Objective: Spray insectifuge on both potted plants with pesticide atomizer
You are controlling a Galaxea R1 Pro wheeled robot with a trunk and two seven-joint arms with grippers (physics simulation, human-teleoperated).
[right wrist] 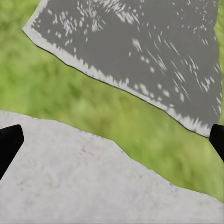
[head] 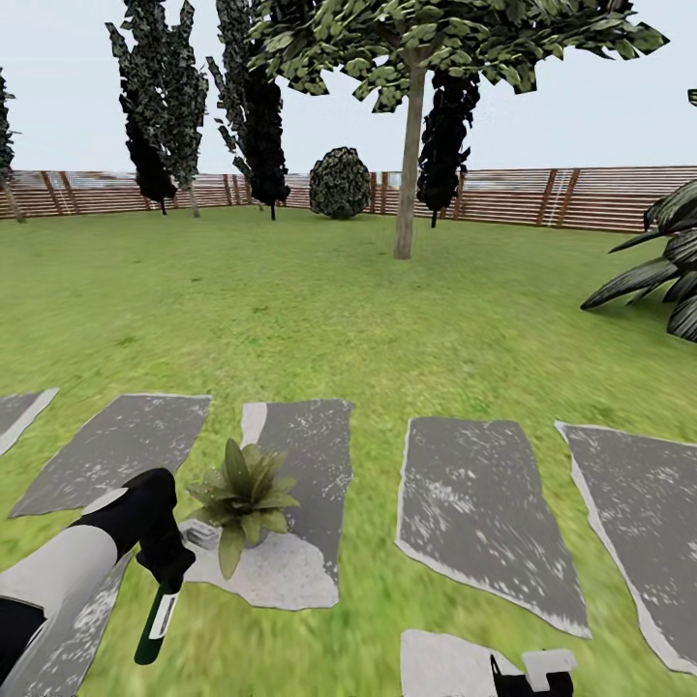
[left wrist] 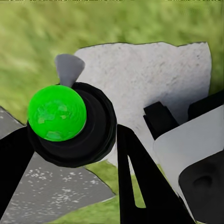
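Your left gripper [head: 165,571] hangs just left of the potted plant [head: 242,499], clenched on the atomizer [head: 153,624], a dark green bottle with a white label that points down toward the grass below the gripper. In the left wrist view you see the atomizer [left wrist: 70,123] end-on, a bright green cap in a black ring, pinched between the two black fingers [left wrist: 140,182], with pale stone and grass beneath it.

The plant, a rosette of pointed green leaves, stands on a stepping stone [head: 310,455] that is grey at its far part and pale near you. The pot is mostly hidden under the leaves. A small whitish thing shows at the plant's left side; you cannot tell what it is.

Right of the plant lie more grey stones [head: 479,503] in a row across the lawn [head: 387,310]. Well beyond the plant a thin-trunked tree [head: 409,165] rises, and behind it runs the brown slatted fence [head: 581,194].

Your right gripper [head: 532,678] sits low, right of the plant, over a pale stone [head: 440,663]. In the right wrist view the black fingertips [right wrist: 9,144] sit at opposite edges, spread wide and released, holding nothing, over pale stone [right wrist: 84,182], grass and a grey stone [right wrist: 140,51].
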